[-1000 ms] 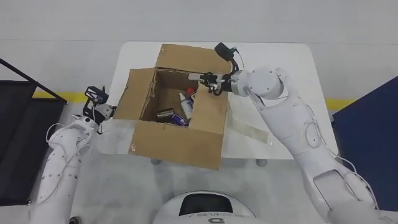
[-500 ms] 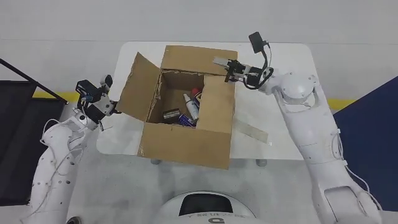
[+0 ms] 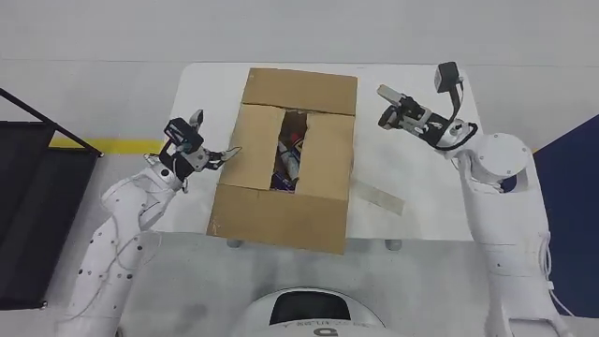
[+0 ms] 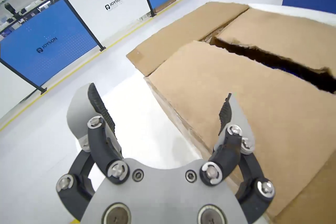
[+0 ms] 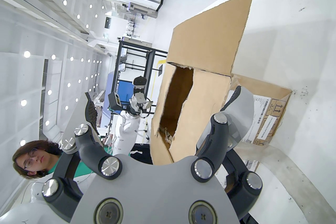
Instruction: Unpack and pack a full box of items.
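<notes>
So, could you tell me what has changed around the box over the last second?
The left flap folded inward over the box, leaving a gap. The right gripper withdrew sideways, open; the left gripper swung in beside its flap, open. The end flaps stayed open.

Cardboard box (image 3: 288,164) mid-table, flaps nearly shut.

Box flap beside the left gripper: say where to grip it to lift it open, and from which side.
Probably its free edge along the gap, taken from above with one of the fingers dipped inside. The flap lies nearly flat, hinged on its outer side, so only that edge offers purchase.
</notes>
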Tool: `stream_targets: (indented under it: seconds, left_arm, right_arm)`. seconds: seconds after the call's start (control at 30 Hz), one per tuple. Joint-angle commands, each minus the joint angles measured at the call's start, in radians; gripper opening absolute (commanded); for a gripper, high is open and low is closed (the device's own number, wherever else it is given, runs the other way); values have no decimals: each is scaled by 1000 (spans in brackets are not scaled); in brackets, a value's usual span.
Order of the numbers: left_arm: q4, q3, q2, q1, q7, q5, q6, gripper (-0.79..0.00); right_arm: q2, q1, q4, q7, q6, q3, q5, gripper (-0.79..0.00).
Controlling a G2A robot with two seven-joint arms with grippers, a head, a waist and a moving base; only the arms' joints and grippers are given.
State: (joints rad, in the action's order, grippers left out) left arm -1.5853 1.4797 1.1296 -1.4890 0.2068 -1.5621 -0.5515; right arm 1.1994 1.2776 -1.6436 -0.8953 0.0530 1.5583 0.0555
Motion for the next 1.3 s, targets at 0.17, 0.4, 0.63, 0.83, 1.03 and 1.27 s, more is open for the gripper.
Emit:
stream_targets:
  seconds: [0.17, 0.4, 0.63, 0.83, 1.03, 1.27]
  left_arm:
    - [4, -50, 1, 24, -23, -80, 43, 0]
    - [-31, -35, -4, 11, -10, -88, 55, 0]
    - [-83, 8, -14, -42, -21, -125, 75, 0]
    - [-89, -35, -13, -24, -58, -216, 126, 0]
    - [-110, -64, -11, -23, -25, -158, 72, 0]
    - [-137, 59, -28, -67, 29, -78, 6, 0]
  right_arm:
    - [0, 0, 0, 0, 0, 0, 0, 0]
    - [0, 0, 0, 0, 0, 0, 0, 0]
    - [0, 0, 0, 0, 0, 0, 0, 0]
    - [0, 0, 0, 0, 0, 0, 0, 0]
    - [0, 0, 0, 0, 0, 0, 0, 0]
    - [0, 0, 0, 0, 0, 0, 0, 0]
